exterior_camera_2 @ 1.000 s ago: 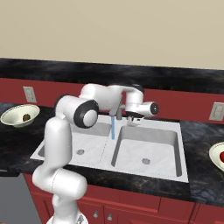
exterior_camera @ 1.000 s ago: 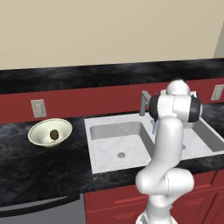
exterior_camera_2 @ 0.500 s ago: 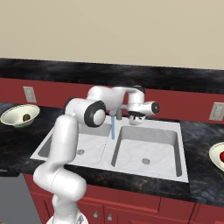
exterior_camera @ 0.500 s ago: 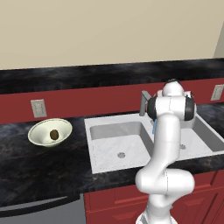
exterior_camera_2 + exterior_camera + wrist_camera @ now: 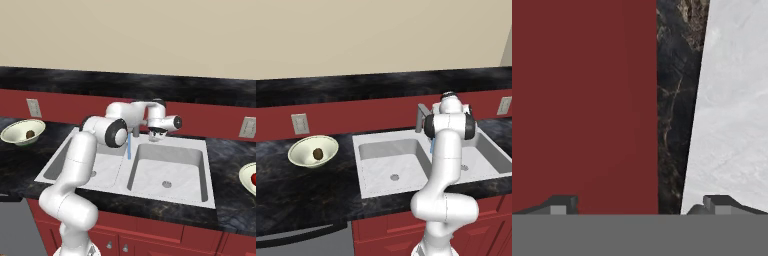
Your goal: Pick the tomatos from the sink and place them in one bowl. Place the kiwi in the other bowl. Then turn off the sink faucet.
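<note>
In the right base view the gripper [image 5: 156, 136] hangs over the back rim of the sink [image 5: 172, 195], its jaws wide apart and empty. The sink faucet [image 5: 136, 131] stands just beside it at about 9 o'clock, its spout slanting forward with water running. I judge the lever is reached from that side. Farther off, the kiwi [image 5: 30, 134] lies in the other bowl [image 5: 14, 138].

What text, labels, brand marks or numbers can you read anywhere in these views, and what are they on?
None: no readable words, numbers or signs in any view.
The wall outlets are blank plates.
The faucet, the sink and the bowl holding the kiwi carry no markings.
The white arm and its open end effector bear no logo.
</note>
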Robot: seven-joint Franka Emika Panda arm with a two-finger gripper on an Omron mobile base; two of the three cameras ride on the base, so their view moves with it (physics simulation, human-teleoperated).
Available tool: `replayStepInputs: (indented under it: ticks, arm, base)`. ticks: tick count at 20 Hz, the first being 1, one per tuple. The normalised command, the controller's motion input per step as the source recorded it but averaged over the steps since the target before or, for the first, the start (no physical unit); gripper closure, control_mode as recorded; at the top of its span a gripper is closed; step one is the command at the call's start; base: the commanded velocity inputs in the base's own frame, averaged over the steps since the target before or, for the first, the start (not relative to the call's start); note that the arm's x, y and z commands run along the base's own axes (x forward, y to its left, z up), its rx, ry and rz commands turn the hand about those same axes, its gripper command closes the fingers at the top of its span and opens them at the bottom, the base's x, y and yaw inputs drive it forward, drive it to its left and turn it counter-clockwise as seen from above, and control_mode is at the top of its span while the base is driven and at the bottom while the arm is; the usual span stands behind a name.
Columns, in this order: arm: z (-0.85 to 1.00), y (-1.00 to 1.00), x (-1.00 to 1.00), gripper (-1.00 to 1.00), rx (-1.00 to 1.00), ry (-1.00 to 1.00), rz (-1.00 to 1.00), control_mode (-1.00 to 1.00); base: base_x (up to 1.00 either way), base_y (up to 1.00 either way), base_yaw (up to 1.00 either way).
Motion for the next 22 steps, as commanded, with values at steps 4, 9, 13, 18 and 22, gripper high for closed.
replayStepInputs:
  ticks: [4, 9, 13, 18, 22]
  arm:
    - [-0.03, 0.50, 0.04, -1.00, 0.00, -0.02, 0.00, -1.00]
    - [0.00, 0.72, 0.02, -1.00, -0.03, -0.04, 0.00, -1.00]
    - [0.00, 0.79, 0.00, -1.00, -0.08, -0.10, 0.00, -1.00]
    - [0.06, 0.88, -0.18, -1.00, -0.18, -0.25, 0.00, -1.00]
    - [0.21, 1.00, -0.38, -1.00, -0.31, -0.31, 0.07, -1.00]
  base:
    - [0.00, 0.00, 0.00]
    - [0.00, 0.00, 0.00]
    - [0.00, 0.00, 0.00]
    - [0.00, 0.00, 0.00]
    - [0.00, 0.00, 0.00]
